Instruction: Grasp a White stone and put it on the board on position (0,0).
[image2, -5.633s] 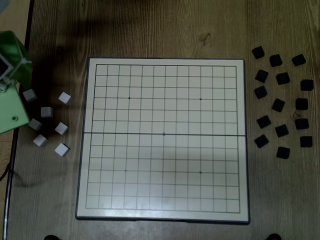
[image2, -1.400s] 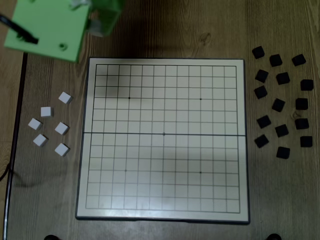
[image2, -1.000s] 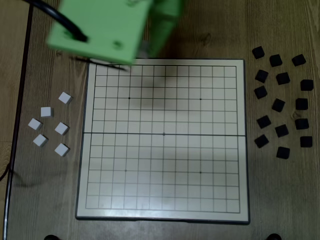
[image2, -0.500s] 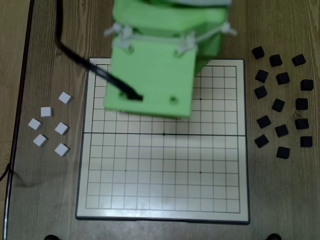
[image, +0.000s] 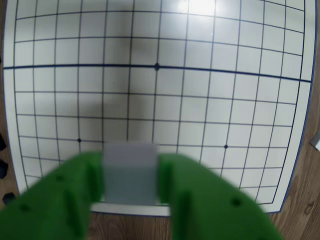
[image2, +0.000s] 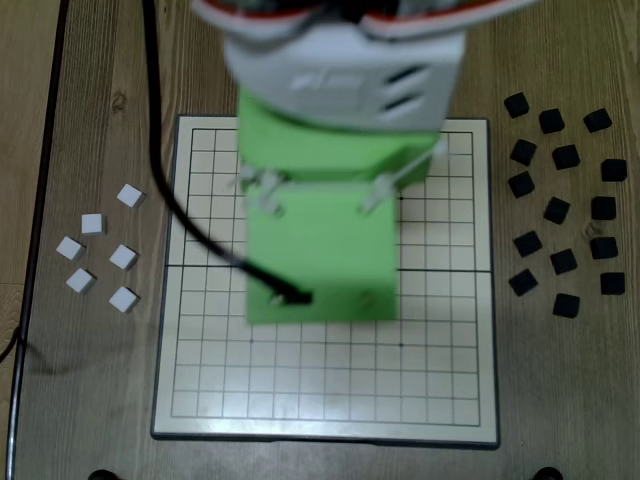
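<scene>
In the wrist view my green gripper (image: 131, 172) is shut on a white stone (image: 130, 170), a flat pale square held between the two fingers (image: 75, 190). It hangs above the near edge of the cream gridded board (image: 200, 100), which fills the view. In the fixed view the green and white arm (image2: 325, 230) hangs over the middle of the board (image2: 200, 380) and hides the fingers and the held stone. Several more white stones (image2: 122, 257) lie on the table left of the board.
Many black square stones (image2: 563, 260) are scattered on the wood right of the board in the fixed view. A black cable (image2: 160, 150) runs from the arm across the board's upper left corner. A dark table edge (image2: 40, 200) runs down the left.
The arm has swung from the white stones at the left, past the board's top left corner, to above the board's middle. One white stone is gone from the left group.
</scene>
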